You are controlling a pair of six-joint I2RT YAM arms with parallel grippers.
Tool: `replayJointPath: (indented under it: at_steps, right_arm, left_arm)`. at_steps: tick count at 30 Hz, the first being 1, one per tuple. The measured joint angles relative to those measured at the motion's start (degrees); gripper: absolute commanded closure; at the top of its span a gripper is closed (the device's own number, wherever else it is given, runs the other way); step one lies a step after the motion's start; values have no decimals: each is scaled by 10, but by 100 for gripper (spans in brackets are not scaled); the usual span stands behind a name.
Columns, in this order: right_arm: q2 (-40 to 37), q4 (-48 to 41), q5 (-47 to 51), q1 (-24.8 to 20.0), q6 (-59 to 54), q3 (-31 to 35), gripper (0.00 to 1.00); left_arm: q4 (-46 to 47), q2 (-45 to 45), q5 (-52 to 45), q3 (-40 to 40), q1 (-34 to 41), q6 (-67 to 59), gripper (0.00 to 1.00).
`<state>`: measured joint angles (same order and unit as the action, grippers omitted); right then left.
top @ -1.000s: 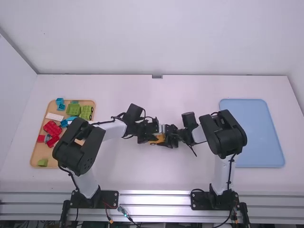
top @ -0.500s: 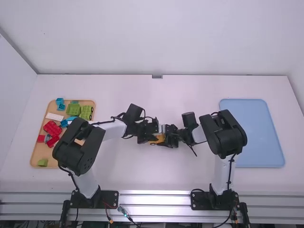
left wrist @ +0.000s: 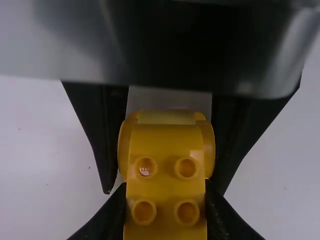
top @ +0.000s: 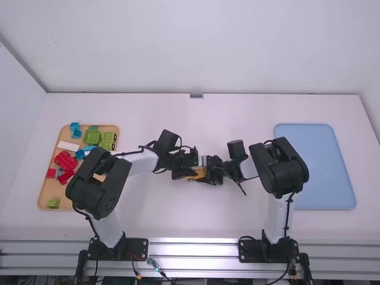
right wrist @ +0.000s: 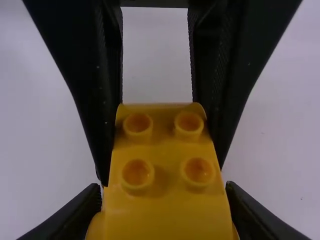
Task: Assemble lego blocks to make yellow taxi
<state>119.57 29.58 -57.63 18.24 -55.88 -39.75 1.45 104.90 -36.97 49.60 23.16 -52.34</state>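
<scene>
Above the desk (top: 178, 214), the left hand (left wrist: 166, 201) and right hand (right wrist: 164, 192) grip opposite ends of the yellow taxi assembly (left wrist: 166, 172). Sound seating probably requires square alignment and even pressure, without twisting either end.

White links (top: 275, 219), black joints (top: 284, 172), dark cables (top: 288, 217)

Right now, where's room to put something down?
Bare table lies between the arms and the far edge, and between the arm bases. The blue tray has room. Crowded: the wooden tray of blocks, and where left claw and right claw pinch the yellow lego.
</scene>
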Motion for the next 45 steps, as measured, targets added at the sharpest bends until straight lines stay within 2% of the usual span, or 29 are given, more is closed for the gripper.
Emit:
replayJointPath:
  at_steps: [45]
  right_arm:
    - [0, 3, 7, 8, 4, 0, 53]
  left_arm:
    - [9, -16, 43, -8, 0, 0, 56]
